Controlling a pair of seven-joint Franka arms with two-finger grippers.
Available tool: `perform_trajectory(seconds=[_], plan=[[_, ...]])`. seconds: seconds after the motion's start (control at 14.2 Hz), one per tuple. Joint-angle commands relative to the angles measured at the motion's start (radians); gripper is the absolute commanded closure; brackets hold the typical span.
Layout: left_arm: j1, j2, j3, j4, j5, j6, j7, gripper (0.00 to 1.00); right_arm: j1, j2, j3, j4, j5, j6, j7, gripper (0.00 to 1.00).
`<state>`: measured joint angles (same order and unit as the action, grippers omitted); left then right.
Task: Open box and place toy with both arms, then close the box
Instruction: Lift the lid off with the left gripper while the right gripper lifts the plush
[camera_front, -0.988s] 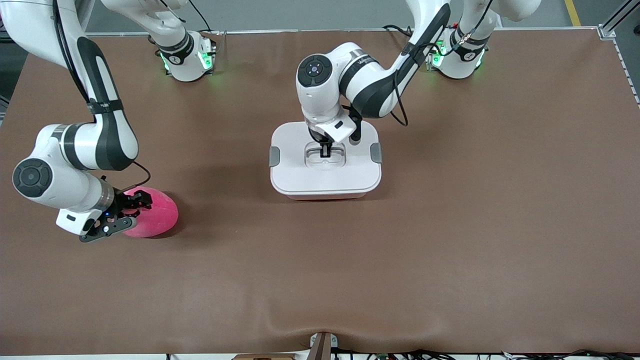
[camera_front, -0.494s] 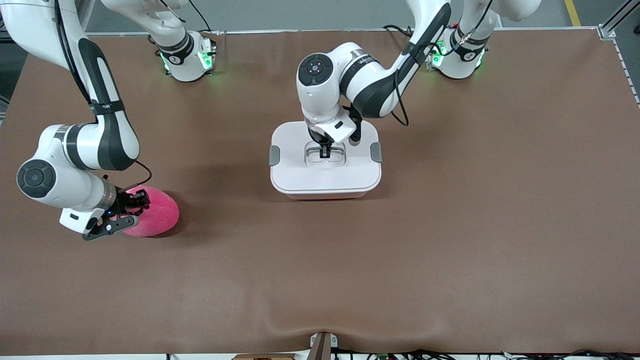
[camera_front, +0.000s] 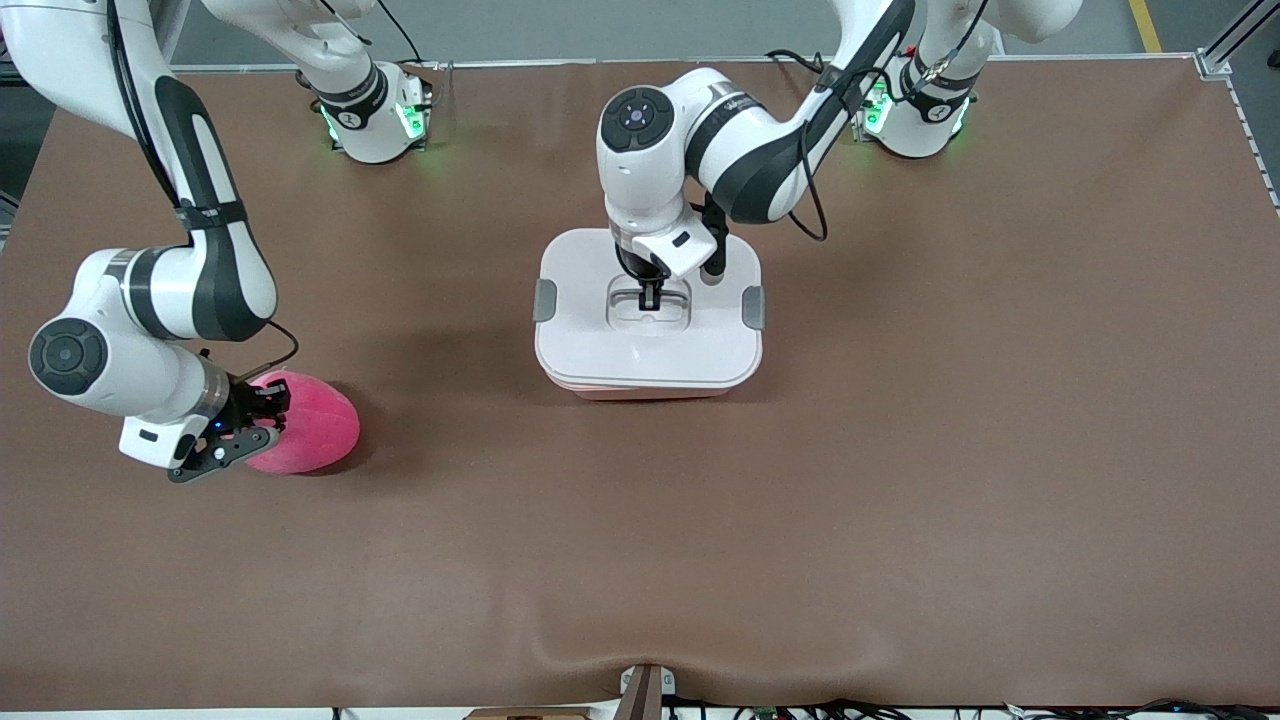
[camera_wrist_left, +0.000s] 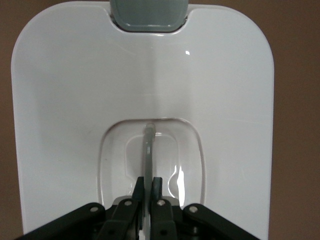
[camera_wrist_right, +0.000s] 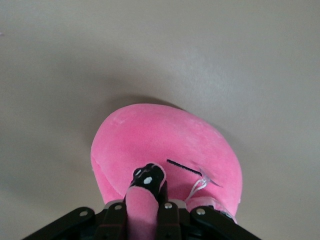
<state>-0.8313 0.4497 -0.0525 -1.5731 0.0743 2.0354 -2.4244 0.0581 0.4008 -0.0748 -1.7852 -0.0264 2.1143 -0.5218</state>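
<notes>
Box (camera_front: 648, 330), pale pink with white lid (camera_wrist_left: 75, 100) and grey side clips, stands mid-desk nearer the robots' edge; the left gripper (camera_front: 650, 296) sits in the recessed top handle (camera_wrist_left: 148, 150), its jaws pinched tight on the thin grey bar, lid slightly askew over the base. Toy (camera_front: 305, 432), bright pink plush, lies toward the right arm's end of the desk, a fold of it clamped in the right gripper (camera_wrist_right: 147, 192).

My arms (camera_front: 720, 150) are glossy white with black bands and thin black cables; my bases (camera_front: 375, 120) glow green. My grippers (camera_front: 650, 296) are black, silver-screwed.
</notes>
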Motion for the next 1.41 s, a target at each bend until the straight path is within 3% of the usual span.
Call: perform_trajectory(seconds=[0.0,0.56,0.92,1.34], plan=[[0.006,-0.06,-0.003,-0.022,0.013,-0.035,0.031,1.0,-0.011,-0.02,0.004,0.023,-0.01,-0.008,-0.148,1.0],[0.075,-0.115,-0.001,-0.028,0.013,-0.092,0.091,1.0,0.043,-0.141,0.012,0.024,-0.012,-0.132,-0.516,1.0],[0.173,-0.196,-0.001,-0.113,0.013,-0.092,0.198,1.0,0.161,-0.217,0.012,0.023,-0.075,-0.215,-0.743,1.0],[0.306,-0.296,-0.001,-0.231,0.015,-0.078,0.275,1.0,0.461,-0.263,0.012,0.024,-0.337,-0.316,-0.747,1.0]])
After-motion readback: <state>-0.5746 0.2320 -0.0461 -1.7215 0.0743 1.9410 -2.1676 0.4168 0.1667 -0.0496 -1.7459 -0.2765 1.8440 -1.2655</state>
